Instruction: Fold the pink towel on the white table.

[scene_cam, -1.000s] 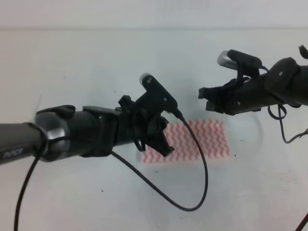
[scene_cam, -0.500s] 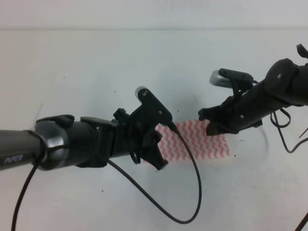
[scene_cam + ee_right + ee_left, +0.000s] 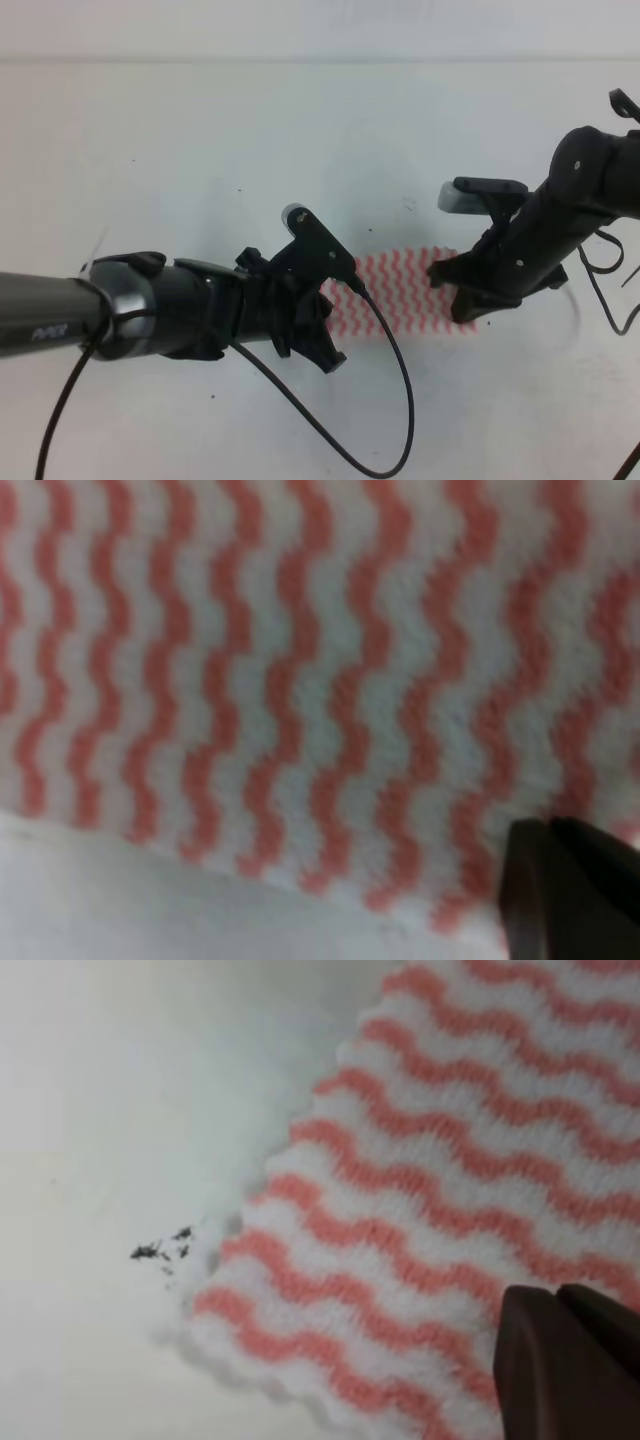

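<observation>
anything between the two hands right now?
Only the pink towel, flat on the white table; the exterior high view shows it spanning from left hand to right hand.

I've brought both arms down and nearer: my left gripper [image 3: 325,355] now covers the pink towel's [image 3: 405,292] left edge, my right gripper [image 3: 452,290] its right edge.

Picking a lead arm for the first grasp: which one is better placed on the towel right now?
Roughly even, slight edge to the right. Right gripper sits low over the pink towel near its right edge; left gripper hovers by the left corner. Both wrist views show cloth close beneath.
</observation>
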Motion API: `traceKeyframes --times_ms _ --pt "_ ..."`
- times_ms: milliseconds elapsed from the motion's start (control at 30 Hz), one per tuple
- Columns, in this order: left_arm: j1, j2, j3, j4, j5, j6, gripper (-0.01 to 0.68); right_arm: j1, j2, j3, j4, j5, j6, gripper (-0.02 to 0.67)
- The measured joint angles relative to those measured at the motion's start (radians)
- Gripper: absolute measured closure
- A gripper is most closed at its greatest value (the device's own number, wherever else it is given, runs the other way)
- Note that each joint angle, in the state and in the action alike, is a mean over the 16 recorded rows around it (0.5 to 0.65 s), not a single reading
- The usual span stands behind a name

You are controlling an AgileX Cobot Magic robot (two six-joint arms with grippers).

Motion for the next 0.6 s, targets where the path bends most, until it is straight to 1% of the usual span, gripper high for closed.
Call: traceKeyframes --times_ms 233,600 --pt "0.000 -0.011 0.000 0.008 0.001 -0.001 0.675 0.000 -0.022 0.000 -0.024 0.013 0.022 0.667" --pt "0.000 -0.059 0.000 0.016 0.035 -0.027 0.675 0.026 -0.071 0.000 0.031 0.002 0.021 0.667"
